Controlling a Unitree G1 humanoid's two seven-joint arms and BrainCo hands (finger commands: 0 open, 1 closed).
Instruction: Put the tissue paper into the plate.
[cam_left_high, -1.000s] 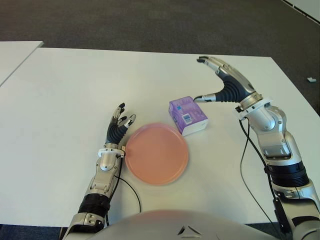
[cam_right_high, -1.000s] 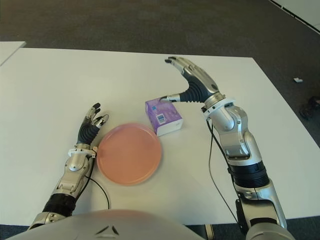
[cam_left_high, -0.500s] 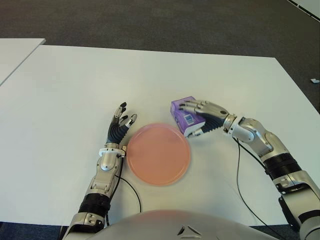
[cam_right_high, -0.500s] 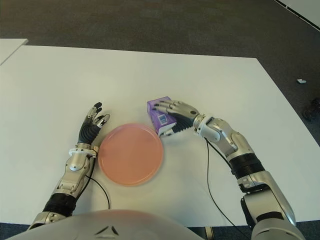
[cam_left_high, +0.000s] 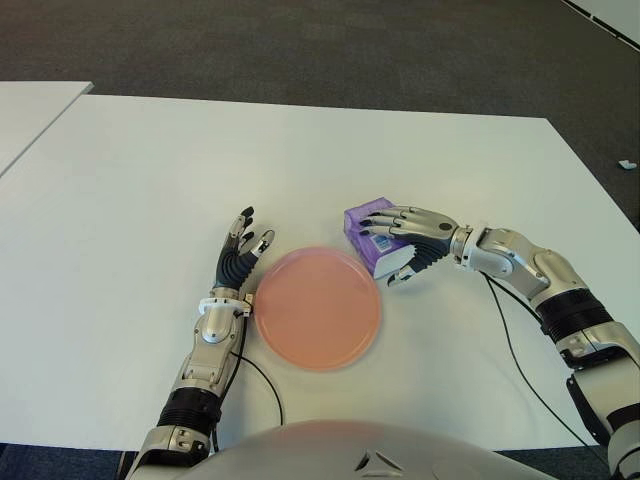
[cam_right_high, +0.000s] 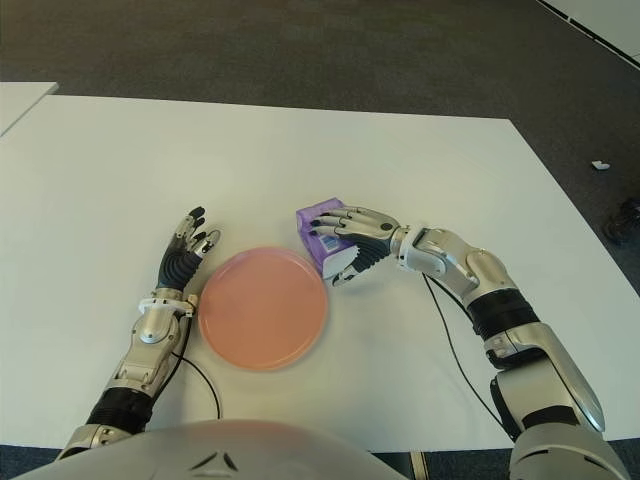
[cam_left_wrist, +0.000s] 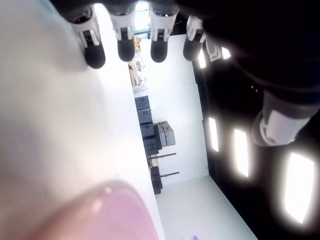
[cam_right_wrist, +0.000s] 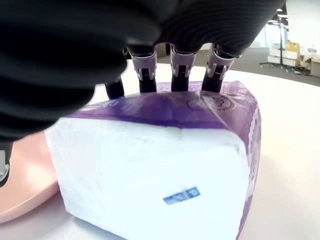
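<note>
The tissue paper pack (cam_left_high: 364, 219), purple with a white side, lies on the white table (cam_left_high: 150, 180) just right of the pink plate (cam_left_high: 318, 308). My right hand (cam_left_high: 392, 252) reaches in from the right. Its fingers (cam_right_wrist: 180, 67) are draped over the pack's purple top, and the thumb stands clear of the white near side. The pack (cam_right_wrist: 150, 165) still sits on the table, touching or almost touching the plate's rim (cam_right_wrist: 20, 200). My left hand (cam_left_high: 243, 245) shows at the plate's left edge, fingers (cam_left_wrist: 122, 47) straight and holding nothing.
A second white table (cam_left_high: 30, 110) stands at the far left across a gap. Dark carpet lies beyond the table's far edge. A black cable (cam_left_high: 520, 350) trails along the right arm.
My right hand came down from above the table onto the tissue pack and laid its open fingers over it. The left hand and the plate have not moved.
</note>
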